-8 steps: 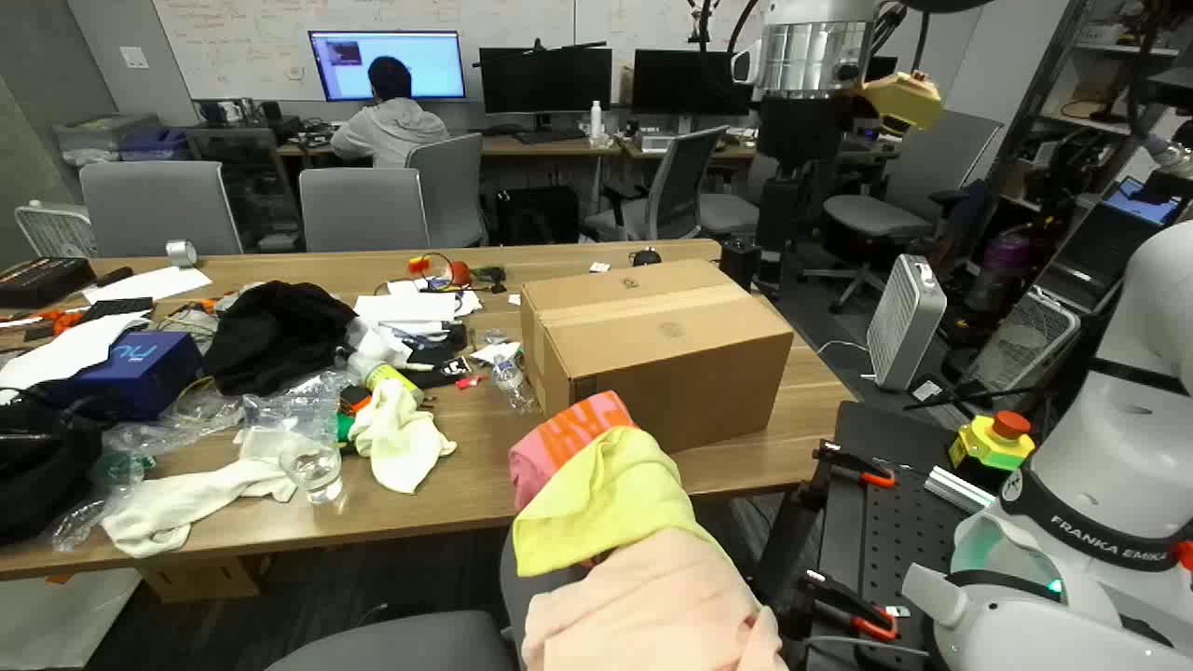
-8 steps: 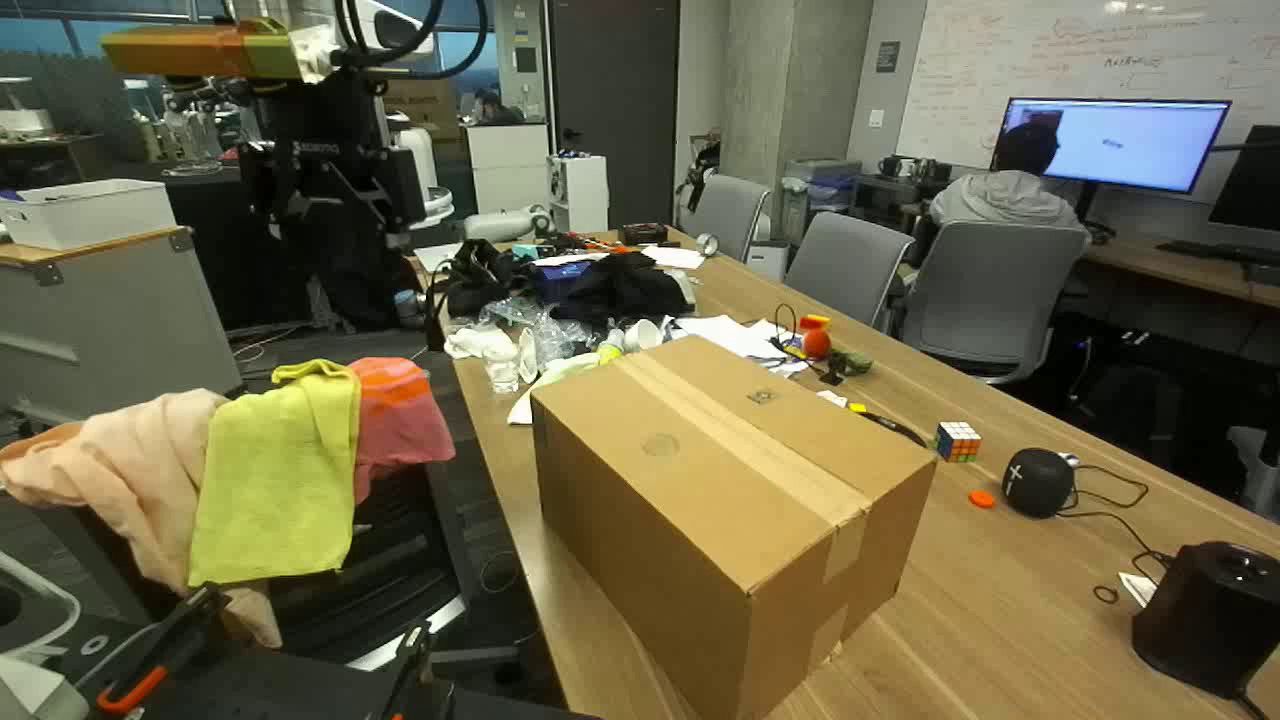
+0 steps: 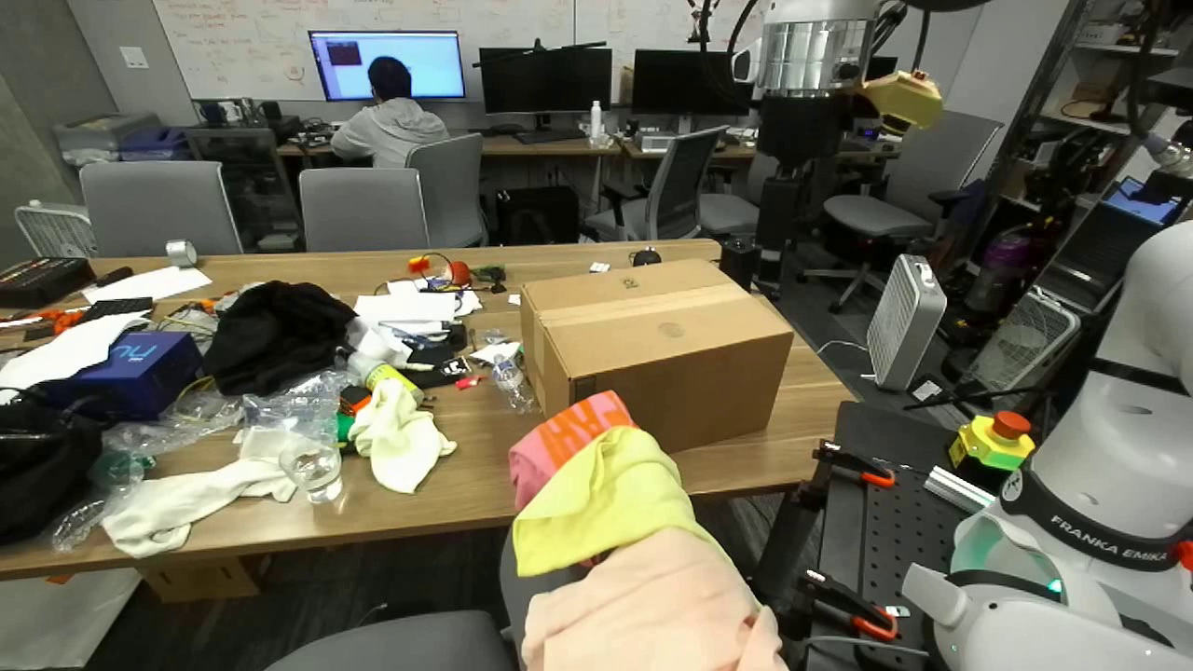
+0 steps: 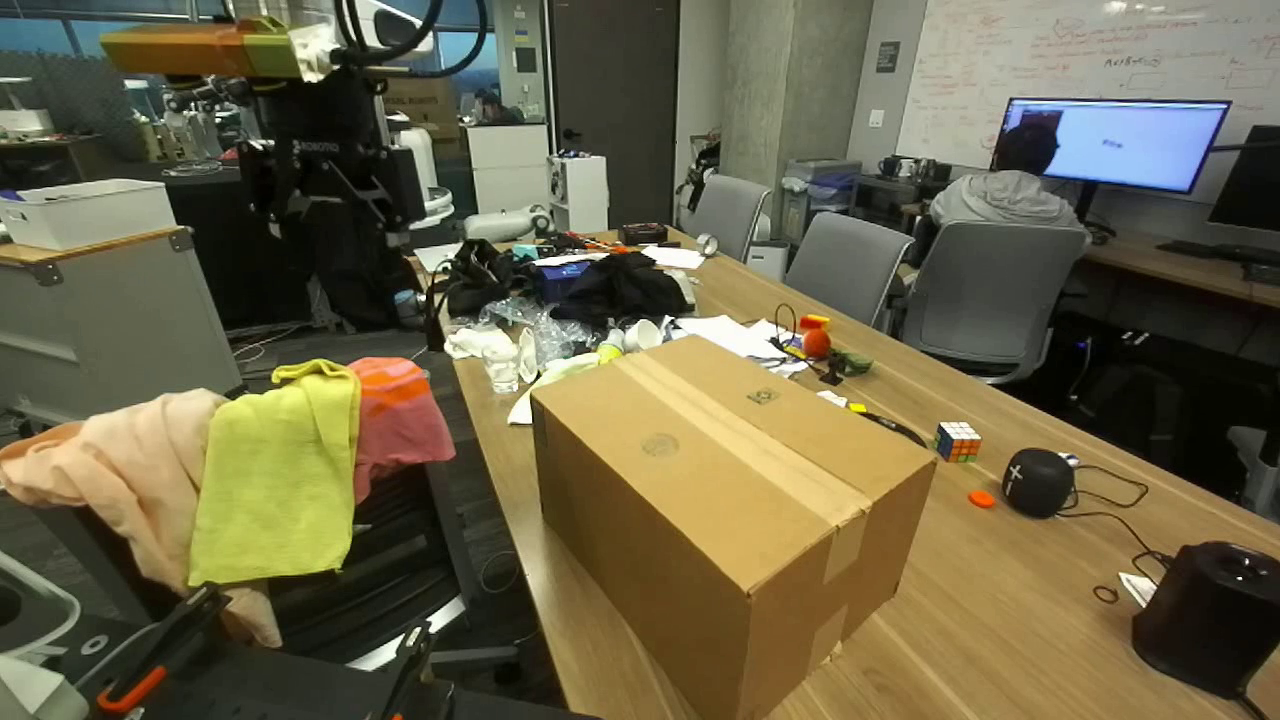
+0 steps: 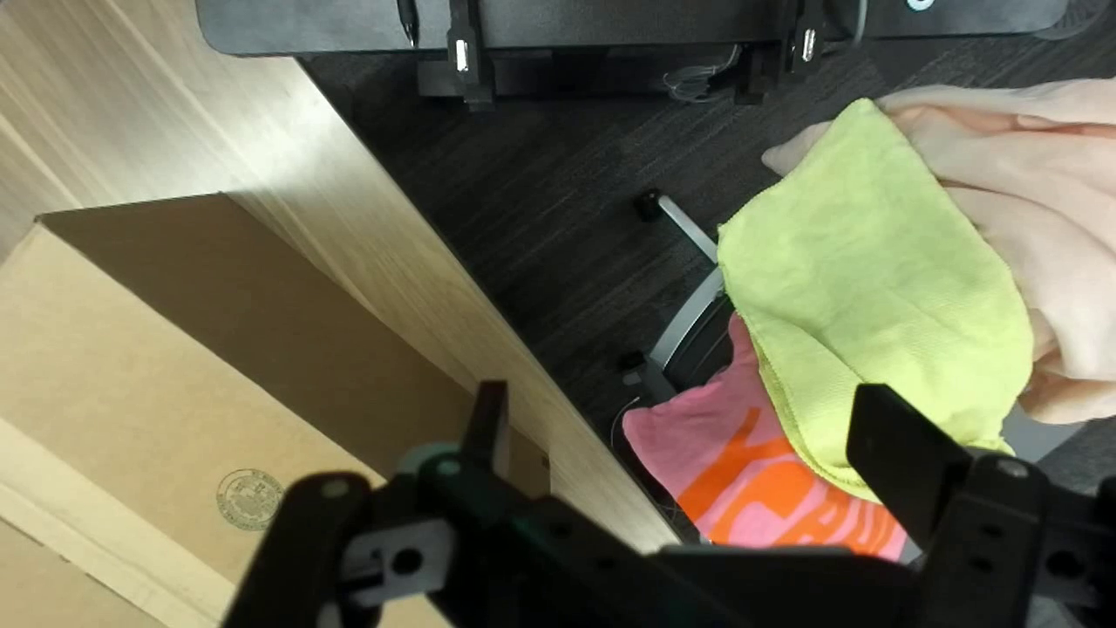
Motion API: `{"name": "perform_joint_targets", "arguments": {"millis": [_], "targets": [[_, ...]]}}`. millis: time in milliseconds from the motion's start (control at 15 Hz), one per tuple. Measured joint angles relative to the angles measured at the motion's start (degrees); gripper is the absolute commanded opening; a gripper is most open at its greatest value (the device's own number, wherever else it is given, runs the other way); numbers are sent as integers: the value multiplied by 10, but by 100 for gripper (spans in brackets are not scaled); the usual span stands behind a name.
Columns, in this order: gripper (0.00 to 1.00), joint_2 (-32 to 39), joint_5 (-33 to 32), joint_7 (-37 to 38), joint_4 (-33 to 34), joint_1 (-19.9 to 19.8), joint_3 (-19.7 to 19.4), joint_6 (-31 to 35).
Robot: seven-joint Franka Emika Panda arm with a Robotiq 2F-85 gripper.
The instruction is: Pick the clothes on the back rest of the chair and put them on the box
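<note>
Three cloths hang over the back rest of a chair [image 3: 401, 643]. They are a peach cloth [image 4: 130, 450], a yellow-green cloth [image 4: 275, 480] and a pink cloth with orange pattern [image 4: 405, 430]. In the wrist view the yellow-green cloth [image 5: 872, 262] partly covers the pink cloth [image 5: 697, 445], with the peach cloth [image 5: 1055, 218] at the right. A closed cardboard box [image 3: 662, 326] stands on the table; its top also shows in an exterior view [image 4: 690, 470]. My gripper [image 5: 680, 410] is open and empty, high above the box and cloths, its fingers wide apart. It also shows in an exterior view [image 4: 340, 225].
The wooden table [image 3: 485, 466] carries clutter beside the box: a black cloth [image 3: 280, 335], pale cloths [image 3: 396, 438], a clear cup [image 3: 312, 471] and a blue box [image 3: 140, 368]. A speaker [image 4: 1038, 482] and Rubik's cube [image 4: 957, 441] lie beyond the box. Clamps [image 3: 848, 606] sit on the robot's stand.
</note>
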Motion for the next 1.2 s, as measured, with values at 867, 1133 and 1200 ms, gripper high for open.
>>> {"name": "perform_joint_targets", "arguments": {"millis": [867, 1133, 1200], "targets": [[100, 0, 49, -6, -53, 107, 70, 0], [100, 0, 94, 9, -60, 145, 101, -3], [100, 0, 106, 12, -61, 153, 108, -4]]}}
